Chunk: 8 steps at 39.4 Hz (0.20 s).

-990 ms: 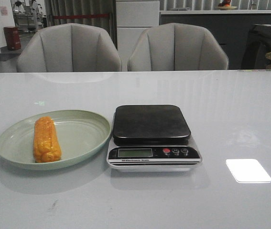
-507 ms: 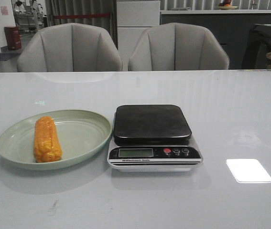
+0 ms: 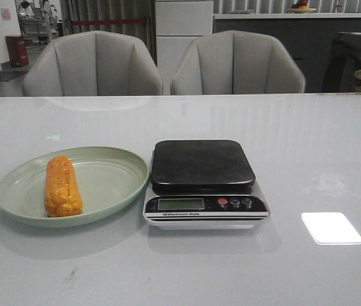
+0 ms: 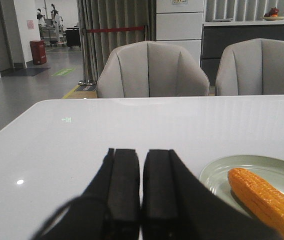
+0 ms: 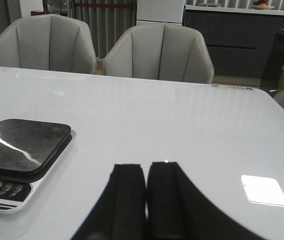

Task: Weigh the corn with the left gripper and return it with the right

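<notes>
The orange-yellow corn [image 3: 62, 186] lies lengthwise on the left part of a pale green plate [image 3: 110, 185], left of the scale [image 3: 203, 182]. The scale's dark platform [image 3: 202, 164] is bare. The corn also shows in the left wrist view [image 4: 266, 200] on the plate [image 4: 222, 170]. My left gripper [image 4: 142, 152] is shut and empty, over bare table beside the plate. My right gripper [image 5: 147, 167] is shut and empty, over bare table beside the scale [image 5: 21, 155]. Neither gripper shows in the front view.
Two grey chairs [image 3: 94, 64] [image 3: 236, 62] stand behind the table's far edge. A bright patch of reflected light [image 3: 330, 227] lies on the glossy white table right of the scale.
</notes>
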Tool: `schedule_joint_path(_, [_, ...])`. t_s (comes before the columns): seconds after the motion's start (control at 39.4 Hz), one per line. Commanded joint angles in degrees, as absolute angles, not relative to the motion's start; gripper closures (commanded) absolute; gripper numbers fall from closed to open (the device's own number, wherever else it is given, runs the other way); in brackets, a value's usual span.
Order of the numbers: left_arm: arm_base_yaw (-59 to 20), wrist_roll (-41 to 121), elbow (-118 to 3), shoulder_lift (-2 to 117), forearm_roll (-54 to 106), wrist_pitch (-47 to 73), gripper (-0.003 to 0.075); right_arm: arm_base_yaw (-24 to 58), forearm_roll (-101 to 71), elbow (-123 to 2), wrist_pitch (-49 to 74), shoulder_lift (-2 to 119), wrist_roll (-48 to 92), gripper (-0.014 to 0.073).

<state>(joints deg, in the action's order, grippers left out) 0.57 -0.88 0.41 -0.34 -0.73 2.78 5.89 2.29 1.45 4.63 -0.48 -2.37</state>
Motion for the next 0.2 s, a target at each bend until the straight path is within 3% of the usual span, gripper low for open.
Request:
schedule_joint_path(0.0, [0.62,-1.26,2.14,-1.45,-0.65,-1.59,0.0606,5.97,3.06,2.06,-0.54,-1.60,-1.90,0.0424])
schedule_joint_path(0.18, [0.62,-1.26,2.14,-1.45,-0.65,-1.59,0.0607,6.13,3.06,2.06,-0.54,-1.60,-1.90,0.0424])
